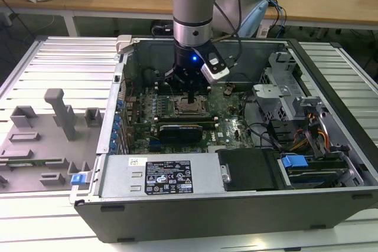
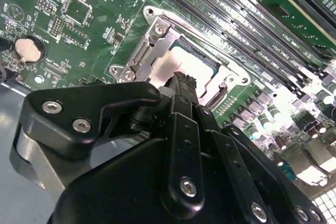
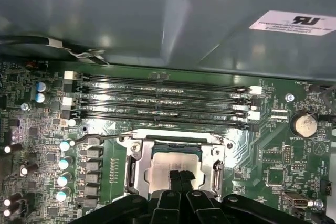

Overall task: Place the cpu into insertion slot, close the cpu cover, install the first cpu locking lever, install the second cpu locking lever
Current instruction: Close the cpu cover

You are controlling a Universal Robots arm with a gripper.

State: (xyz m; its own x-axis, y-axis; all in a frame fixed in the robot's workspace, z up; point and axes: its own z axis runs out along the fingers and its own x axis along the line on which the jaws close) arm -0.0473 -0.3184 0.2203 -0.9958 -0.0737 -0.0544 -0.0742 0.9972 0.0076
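Note:
The cpu [image 3: 176, 162] [image 2: 184, 60] lies pale and flat in the insertion slot [image 1: 190, 108] on the green motherboard. The cpu cover [image 3: 137, 170] [image 2: 140, 56], a silvery frame, lies flat around it, and the chip shows through its window. A thin wire locking lever [image 3: 102, 136] [image 2: 210, 43] runs along the socket's edge beside the memory slots. My gripper [image 3: 181, 178] [image 2: 182, 80] [image 1: 192, 100] hangs straight over the socket. Its two black fingers are pressed together, with the tips at the chip's top. Nothing shows between them.
Long black memory slots [image 3: 157, 103] lie just beyond the socket. A black expansion card [image 1: 180, 129] sits on its near side, and a coin battery [image 3: 303, 124] is nearby. The case wall, a drive cage [image 1: 283, 81] and cables surround the board. A grey fixture tray [image 1: 41, 140] lies outside at the exterior view's left.

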